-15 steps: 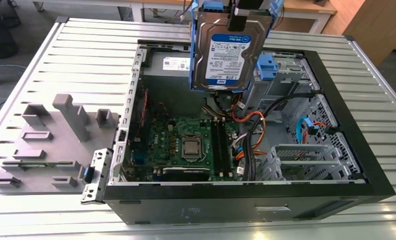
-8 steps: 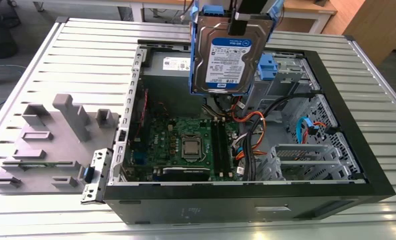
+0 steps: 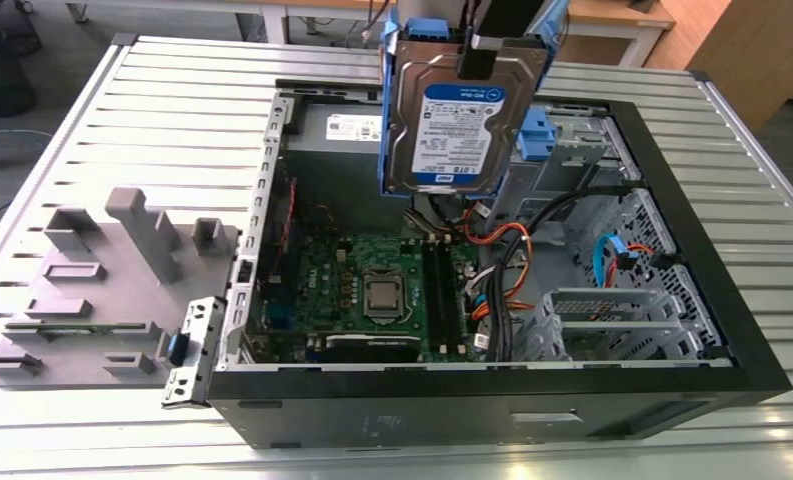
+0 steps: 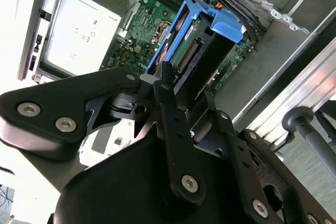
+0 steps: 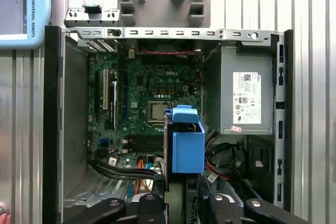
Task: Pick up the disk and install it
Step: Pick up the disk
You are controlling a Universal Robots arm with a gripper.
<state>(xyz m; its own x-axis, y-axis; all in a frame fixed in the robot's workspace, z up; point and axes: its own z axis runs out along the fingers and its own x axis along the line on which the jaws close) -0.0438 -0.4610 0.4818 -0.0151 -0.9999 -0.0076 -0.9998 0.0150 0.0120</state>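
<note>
- Black gripper [image 3: 484, 62] clamped on the flat silver blue-railed disk [image 3: 452, 125], upright above the open black computer case [image 3: 716, 300].
- Any slip could drop it onto the green motherboard [image 3: 356, 262].

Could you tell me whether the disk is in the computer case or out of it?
Out: the hand holds the disk on edge above the open case, over the motherboard.
</note>
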